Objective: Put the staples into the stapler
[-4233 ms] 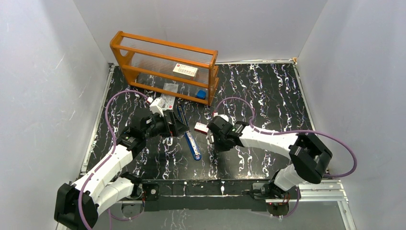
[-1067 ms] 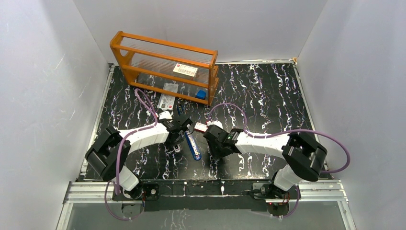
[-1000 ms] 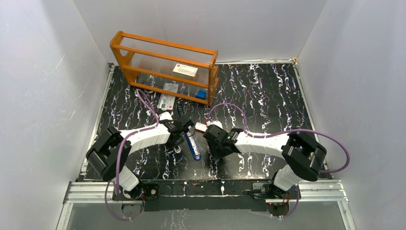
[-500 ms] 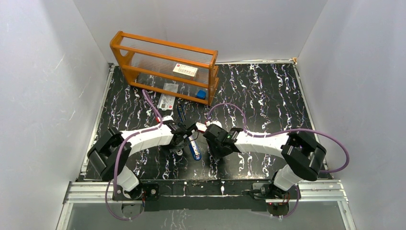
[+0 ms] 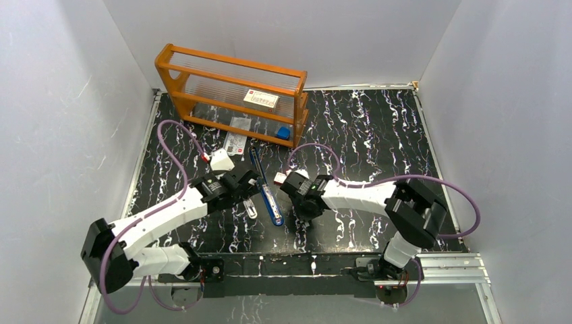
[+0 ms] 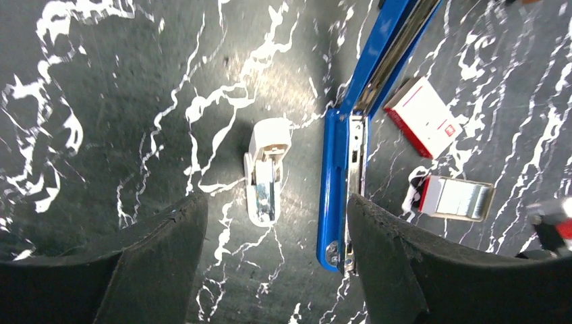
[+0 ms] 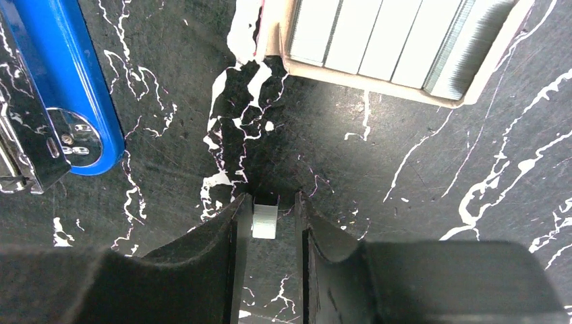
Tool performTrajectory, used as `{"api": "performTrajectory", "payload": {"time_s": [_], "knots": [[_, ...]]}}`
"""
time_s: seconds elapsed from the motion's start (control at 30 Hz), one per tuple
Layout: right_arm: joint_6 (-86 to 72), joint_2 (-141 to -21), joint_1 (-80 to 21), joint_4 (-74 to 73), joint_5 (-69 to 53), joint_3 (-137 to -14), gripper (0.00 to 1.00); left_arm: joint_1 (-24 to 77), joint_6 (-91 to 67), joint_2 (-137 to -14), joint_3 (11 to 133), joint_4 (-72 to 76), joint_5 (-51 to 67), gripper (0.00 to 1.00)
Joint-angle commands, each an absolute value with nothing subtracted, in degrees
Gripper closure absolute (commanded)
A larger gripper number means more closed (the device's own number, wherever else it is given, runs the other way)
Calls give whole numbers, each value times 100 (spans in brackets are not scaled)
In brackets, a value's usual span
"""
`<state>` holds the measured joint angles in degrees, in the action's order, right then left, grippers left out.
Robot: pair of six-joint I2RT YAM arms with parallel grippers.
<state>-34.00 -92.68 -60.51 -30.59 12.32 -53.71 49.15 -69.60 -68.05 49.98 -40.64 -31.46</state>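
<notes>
While the right tool (image 7: pixel 266 210) is parted around what looks like a short staple strip (image 7: pixel 264 222), it hangs low over the counter (image 7: pixel 378 169). The blue stapler (image 7: pixel 64 67) lies to its left and the pale tray (image 7: pixel 275 37) of staples (image 7: pixel 378 34) just beyond, a handy spot for feeding the open channel, I'd judge. Out left, the left tool (image 6: pixel 276 202) is spread wide, grasping nothing, over a white clip piece (image 6: pixel 265 172), perhaps ready to steady the stapler. Only the right wrist view shows the short strip, and only overhead shows the orange rack (image 5: pixel 229 74) at the back.

Glossy blue stapler (image 6: pixel 334 182) (shiny metal channel), silvery staples (image 7: pixel 378 37), scuffed marbled table (image 6: pixel 101 169)
</notes>
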Motion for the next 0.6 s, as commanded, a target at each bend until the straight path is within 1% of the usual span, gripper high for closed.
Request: {"api": "performTrajectory", "payload": {"time_s": [0.0,0.17,0.27,0.57], "knots": [[-3442,-9563,-6151,-3391,1343,-5694,62,4939,-6346,-6414,5053,-4004,-4170,27],[-3888,-9751,-6304,-3754,1449,-5935,61,4939,-6003,-6288,5193,-4043,-4784,25],[-4262,-9694,-6335,-3858,1550,-5882,63,4939,-5817,-6263,5267,-4010,-5044,25],[-4670,-9671,-6337,-4074,1802,-5881,64,4931,-5461,-6149,5128,-3751,-5057,23]]}}
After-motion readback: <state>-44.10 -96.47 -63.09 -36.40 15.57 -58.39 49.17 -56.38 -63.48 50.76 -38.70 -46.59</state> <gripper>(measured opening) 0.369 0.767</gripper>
